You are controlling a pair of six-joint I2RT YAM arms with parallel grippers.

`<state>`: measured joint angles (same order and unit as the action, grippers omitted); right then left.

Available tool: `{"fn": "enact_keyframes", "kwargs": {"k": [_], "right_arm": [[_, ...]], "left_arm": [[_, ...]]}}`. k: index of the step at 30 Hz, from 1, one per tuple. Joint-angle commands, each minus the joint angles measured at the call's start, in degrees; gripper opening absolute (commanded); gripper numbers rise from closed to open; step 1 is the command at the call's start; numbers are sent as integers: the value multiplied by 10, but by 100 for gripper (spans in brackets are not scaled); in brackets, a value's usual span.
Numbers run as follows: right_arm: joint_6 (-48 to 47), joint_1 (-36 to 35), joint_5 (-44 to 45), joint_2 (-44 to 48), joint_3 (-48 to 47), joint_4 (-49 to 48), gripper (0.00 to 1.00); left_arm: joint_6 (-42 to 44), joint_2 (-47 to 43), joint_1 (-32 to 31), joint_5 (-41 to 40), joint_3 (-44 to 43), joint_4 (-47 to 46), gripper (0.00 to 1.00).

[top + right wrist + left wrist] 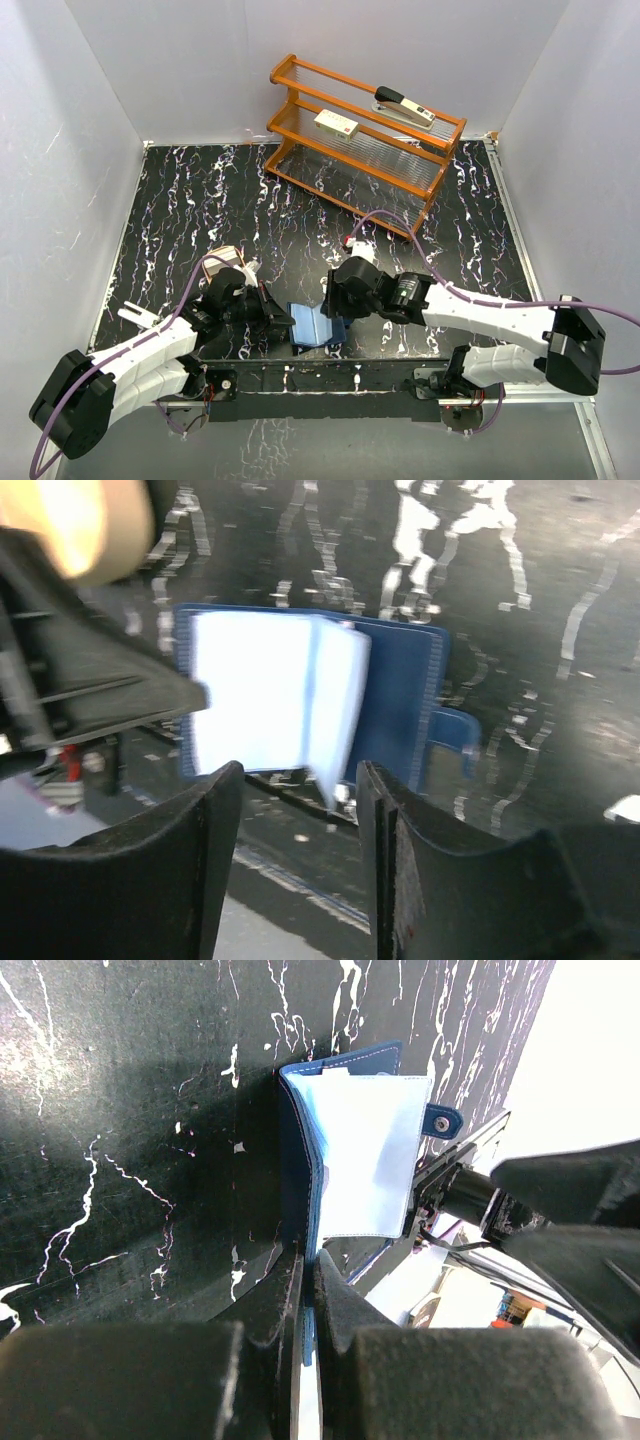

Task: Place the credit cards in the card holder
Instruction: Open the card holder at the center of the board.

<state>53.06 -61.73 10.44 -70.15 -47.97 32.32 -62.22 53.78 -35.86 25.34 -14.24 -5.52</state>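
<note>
Card holder (312, 326) sits open at the near edge of the table (200, 190), between the two grippers. Navy cover, pale blue glossy pockets facing up and right, snap tab (441, 1120) sticking out on the right side. In the left wrist view it stands on its edge, cover at left and pocket panel spread to the right.

Left gripper (288, 322) is clamped tight on the cover's edge, and the blue edge shows pinched between its fingers (335, 1310).

Right gripper (335, 308) hangs just over the holder's right side, jaws partway apart, nothing between them. In the right wrist view the picture is blurred, and one pale flap (335, 705) of the holder stands up ahead of the gap.

Credit cards: cannot pick them out for sure. A small pale flat piece (138, 316) lies near the table's left edge beside the left arm, too small to tell.

A tan tray (228, 258) is partly hidden behind the left arm. An orange rack (300, 75) is at the back right of the table. On it are a cream box (337, 124) and, higher up, a stapler (405, 107).
</note>
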Motion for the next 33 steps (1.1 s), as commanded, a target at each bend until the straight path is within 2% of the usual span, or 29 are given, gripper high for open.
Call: {"fn": "enact_keyframes", "kwargs": {"k": [1, 3, 7, 9, 13, 14, 16, 20, 26, 33], "right_arm": [[17, -13, -49, 30, 9, -137, 44], [20, -18, -65, 21, 21, -173, 43], [24, -27, -64, -31, 24, -186, 44], [17, -27, -77, -56, 29, -205, 45], [18, -31, -65, -90, 30, -202, 48], [19, -31, -61, -93, 32, -204, 48], [18, -31, -52, -100, 34, -206, 48], [11, -36, -35, -118, 21, -183, 55], [12, -48, 3, -146, -10, -145, 60], [23, -71, 38, -180, -36, -115, 63]], "left_arm": [[-2, -8, -3, 16, -7, 6, 0], [-3, -6, -3, 16, -5, 4, 0], [-6, -2, -3, 6, -11, 18, 0], [-4, -13, -3, -12, -24, 51, 7], [0, -56, -3, -92, -72, 171, 43], [0, -65, -3, -116, -86, 206, 49], [-2, -80, -3, -162, -118, 266, 57], [-8, -90, -2, -277, -190, 387, 69], [-9, -48, 3, -419, -268, 509, 74], [-24, -64, 69, -473, -282, 536, 71]]}}
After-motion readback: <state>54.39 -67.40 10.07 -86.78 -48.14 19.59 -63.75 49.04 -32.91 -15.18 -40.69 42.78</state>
